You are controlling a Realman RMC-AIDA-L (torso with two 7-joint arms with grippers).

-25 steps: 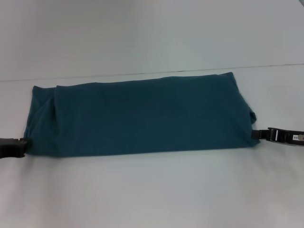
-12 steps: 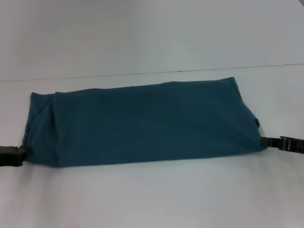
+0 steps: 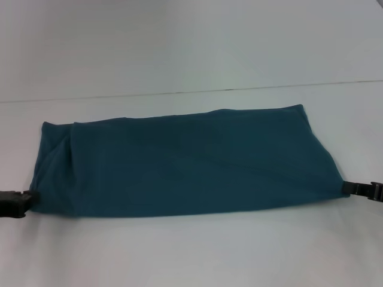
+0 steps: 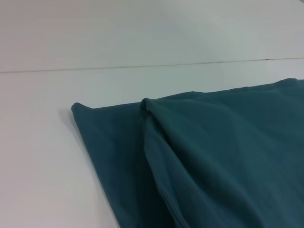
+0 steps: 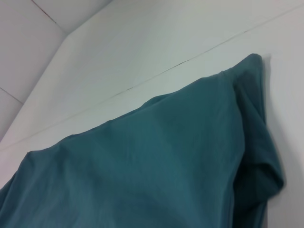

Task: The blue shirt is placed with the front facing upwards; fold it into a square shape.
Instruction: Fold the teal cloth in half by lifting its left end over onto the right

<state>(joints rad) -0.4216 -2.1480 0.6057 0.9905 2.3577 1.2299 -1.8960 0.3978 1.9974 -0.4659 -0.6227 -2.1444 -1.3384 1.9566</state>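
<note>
- Lying as a long folded band on the table (image 3: 191, 251), the shirt (image 3: 179, 164) spans between both grippers, plain side up
- Left gripper (image 3: 25, 200) and right gripper (image 3: 350, 188) each meet a near corner, likely pinching it to keep the band taut; the jaws of both are closed

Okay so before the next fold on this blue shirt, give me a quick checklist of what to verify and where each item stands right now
1. The blue shirt lies as one long band on the table: ok.
2. Left gripper at the band's near left corner: ok.
3. Right gripper at the band's near right corner: ok.
4. Both grippers really pinch cloth: cannot tell for sure.
5. Band flat and smooth: not ok, a raised fold runs near the left end and the right end bunches.
6. Printed front tucked inside: ok, only plain teal shows.
</note>
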